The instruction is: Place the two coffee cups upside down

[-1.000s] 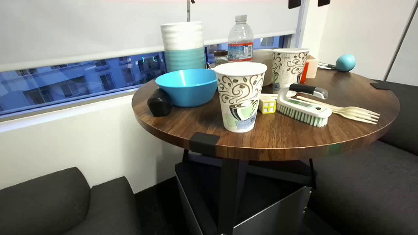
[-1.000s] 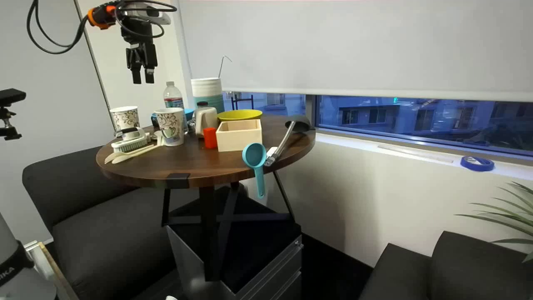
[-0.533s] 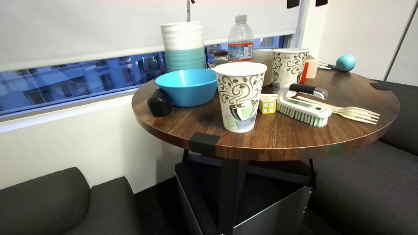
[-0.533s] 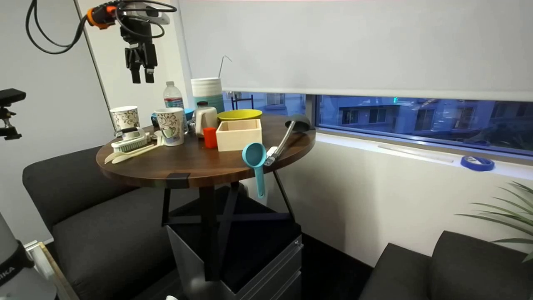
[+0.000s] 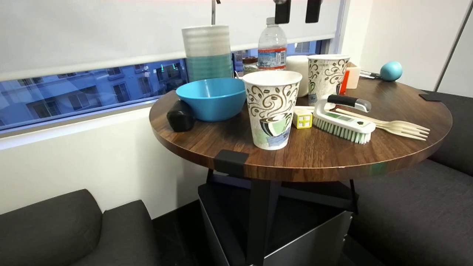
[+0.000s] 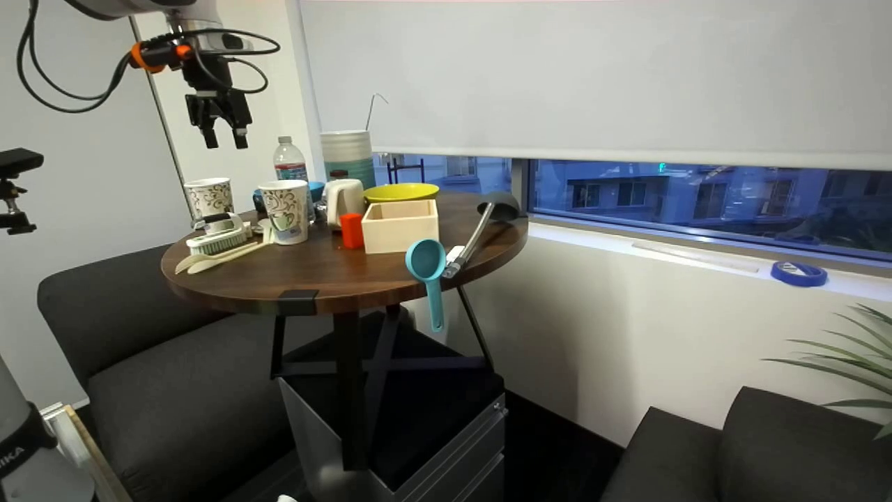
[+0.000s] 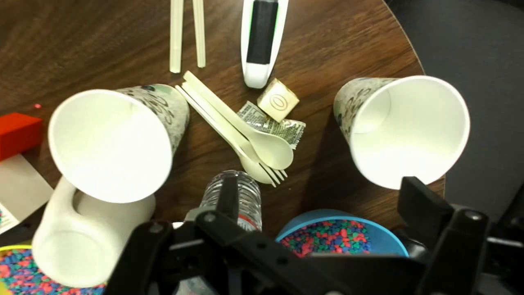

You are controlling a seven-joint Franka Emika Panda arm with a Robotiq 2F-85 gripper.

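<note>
Two whitish paper coffee cups (image 5: 272,111) (image 5: 327,77) (swirl-printed, tapering downward) stand mouth-up, well apart on the table (image 5: 317,155).

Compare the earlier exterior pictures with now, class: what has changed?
In both exterior views, the tool has shifted leftward and lower in the picture. It grips nothing, and nothing was visibly taken or let go. Both coffee cups stand upright where they were; the blue bowl and brush also stayed put.

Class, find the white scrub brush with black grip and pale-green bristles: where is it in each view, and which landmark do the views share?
In an exterior view: brush, right of centre.
In an exterior view: brush, left side, mid-height.
Wrist view: brush, top centre, cut off by the upper edge.
Shared landmark: clear plastic water bottle.
</note>
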